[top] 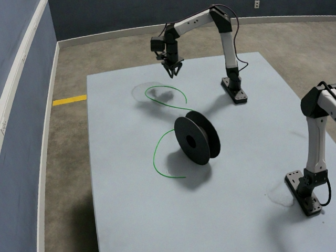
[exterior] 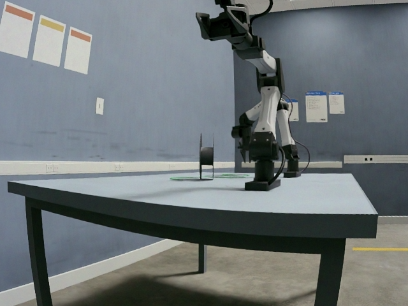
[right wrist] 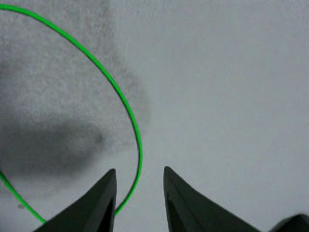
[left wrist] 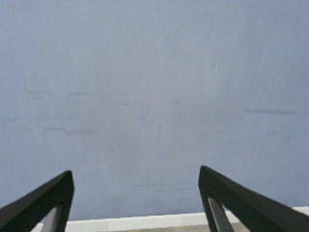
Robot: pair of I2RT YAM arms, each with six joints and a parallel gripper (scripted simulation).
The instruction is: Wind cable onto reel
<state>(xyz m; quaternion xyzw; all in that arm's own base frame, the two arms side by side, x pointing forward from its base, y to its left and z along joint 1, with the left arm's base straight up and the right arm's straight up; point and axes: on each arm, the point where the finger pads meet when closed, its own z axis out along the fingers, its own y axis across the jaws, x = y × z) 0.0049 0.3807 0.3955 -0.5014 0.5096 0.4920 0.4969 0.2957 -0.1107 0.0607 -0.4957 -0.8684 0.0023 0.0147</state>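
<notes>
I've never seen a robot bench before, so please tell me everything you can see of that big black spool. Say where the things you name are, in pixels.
The black reel (top: 191,151) (exterior: 206,155) stands upright on its rims on the table (top: 135,203) (exterior: 230,194). Two thin, round flanges, plastic by their look, flank a narrower hub; the near flange has a round center hole. Green cable (top: 154,157) runs out from beneath it both ways. Neither end effector touches it.

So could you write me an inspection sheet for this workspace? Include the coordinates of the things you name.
Surface: pale table (top: 122,206) (exterior: 230,199) (right wrist: 251,97), faint stains.
Job's things: black reel (top: 187,128) (exterior: 206,156) standing on its rims; green cable (top: 154,157) (exterior: 184,178) (right wrist: 141,155) lying loose on both sides, partly hidden at the reel.
Clutter: nothing seen.
Grippers: left claw (exterior: 214,14) (left wrist: 136,171) open, empty; right claw (top: 171,76) (exterior: 246,160) (right wrist: 140,169) narrowly open, empty, above the table.
Cables: dark lead (top: 238,22) (exterior: 309,156) along the right arm.
Surroundings: blue walls (top: 21,163) (exterior: 148,65) (left wrist: 154,97), concrete floor (top: 69,151) (exterior: 164,263).
</notes>
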